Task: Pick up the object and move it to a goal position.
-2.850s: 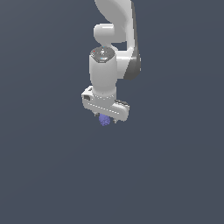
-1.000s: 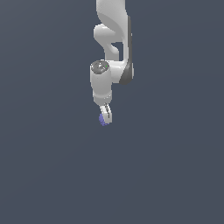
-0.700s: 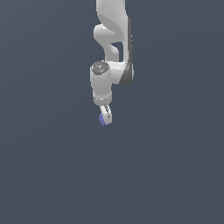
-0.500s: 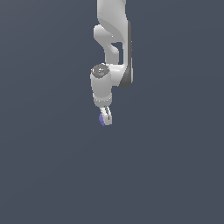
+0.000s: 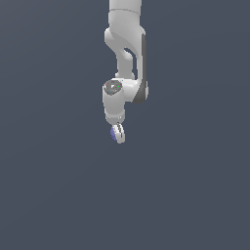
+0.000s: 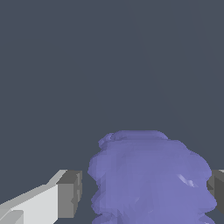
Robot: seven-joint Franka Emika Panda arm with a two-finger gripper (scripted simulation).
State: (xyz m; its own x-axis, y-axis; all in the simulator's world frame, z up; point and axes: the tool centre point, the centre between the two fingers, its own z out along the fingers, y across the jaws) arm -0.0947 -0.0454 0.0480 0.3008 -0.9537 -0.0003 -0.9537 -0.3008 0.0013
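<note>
The object (image 5: 114,133) is a small purple-blue bumpy lump, resting on the dark ground between the open fingers of my white gripper (image 5: 117,135). In the exterior view the hand points down and is seen edge-on, below the white arm (image 5: 126,44). The wrist view shows the object (image 6: 148,179) large and close, between the grey finger pads (image 6: 70,194) with a gap at the left one; the gripper (image 6: 144,189) is still open around it. The lump's lower part is cut off by the picture's edge.
A flat, dark grey-blue ground (image 5: 195,195) fills the scene in both views. No other objects, containers or edges show.
Since the oldest frame the hand has turned from broadside to edge-on, while the object has stayed on the ground. Over the last second the wrist has sunk a little; the object has hardly moved.
</note>
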